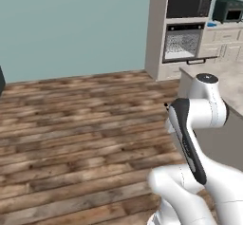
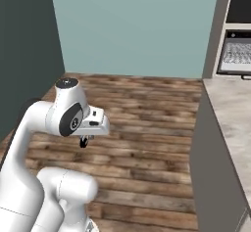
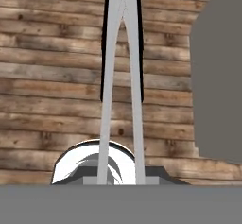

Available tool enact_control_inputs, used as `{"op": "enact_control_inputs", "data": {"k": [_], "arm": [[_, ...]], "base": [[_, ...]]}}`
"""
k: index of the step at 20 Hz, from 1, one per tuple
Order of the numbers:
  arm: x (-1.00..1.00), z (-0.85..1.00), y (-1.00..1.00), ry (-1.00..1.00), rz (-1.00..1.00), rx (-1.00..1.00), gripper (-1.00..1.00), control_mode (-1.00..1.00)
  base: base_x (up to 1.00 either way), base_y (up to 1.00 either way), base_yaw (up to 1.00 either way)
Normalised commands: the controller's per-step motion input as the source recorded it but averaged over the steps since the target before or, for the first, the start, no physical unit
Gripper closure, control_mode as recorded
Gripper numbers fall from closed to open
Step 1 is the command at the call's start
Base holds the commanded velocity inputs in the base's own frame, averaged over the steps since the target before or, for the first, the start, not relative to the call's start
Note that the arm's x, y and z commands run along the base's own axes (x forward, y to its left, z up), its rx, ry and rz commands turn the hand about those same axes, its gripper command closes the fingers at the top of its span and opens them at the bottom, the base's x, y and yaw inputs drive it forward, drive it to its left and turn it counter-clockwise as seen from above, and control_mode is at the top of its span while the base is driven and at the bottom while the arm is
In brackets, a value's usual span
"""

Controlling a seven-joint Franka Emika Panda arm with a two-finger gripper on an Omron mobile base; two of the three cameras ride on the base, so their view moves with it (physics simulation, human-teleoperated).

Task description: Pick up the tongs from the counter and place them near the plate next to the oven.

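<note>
The tongs (image 3: 122, 76) were in our grip, their two pale arms running up the hand view from between the jaws and meeting near its top edge, dark along the outer edges. The jaws were closed narrow on them at the handle end, which we judged was why the utensil stuck straight out along the gripper instead of drooping. In the right base view the gripper (image 2: 84, 141) hung below the white wrist, over bare wooden floor (image 2: 147, 123), and something small and dark showed beneath it; we could not make out the tongs as such there.

We carried them low and tucked close to the arm, which we took as a travelling posture: the load stays steady while the base drives. The counter (image 2: 230, 113) lay to our right, its grey side panel (image 3: 217, 76) also edging the hand view, so the pick-up looked done and the tongs were clear of the stone.

The oven (image 1: 182, 42) stood in the tall cabinet column ahead, with a marbled top just beside it. We could not pick out the plate. We judged the transport still had most of its way to go, and the grip needed to hold until we reached that spot.
</note>
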Motion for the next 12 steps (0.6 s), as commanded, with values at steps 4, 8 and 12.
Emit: {"op": "enact_control_inputs", "data": {"k": [4, 8, 12], "arm": [[0.0, 0.0, 0.0, 0.0, 0.0, 0.0, 1.0, 1.0], [0.0, 0.0, 0.0, 0.0, 0.0, 0.0, 1.0, 1.0], [0.0, 0.0, 0.0, 0.0, 0.0, 0.0, 1.0, 1.0]], "base": [[1.0, 0.16, 0.0], [1.0, 0.12, 0.0], [1.0, 0.05, 0.0]]}}
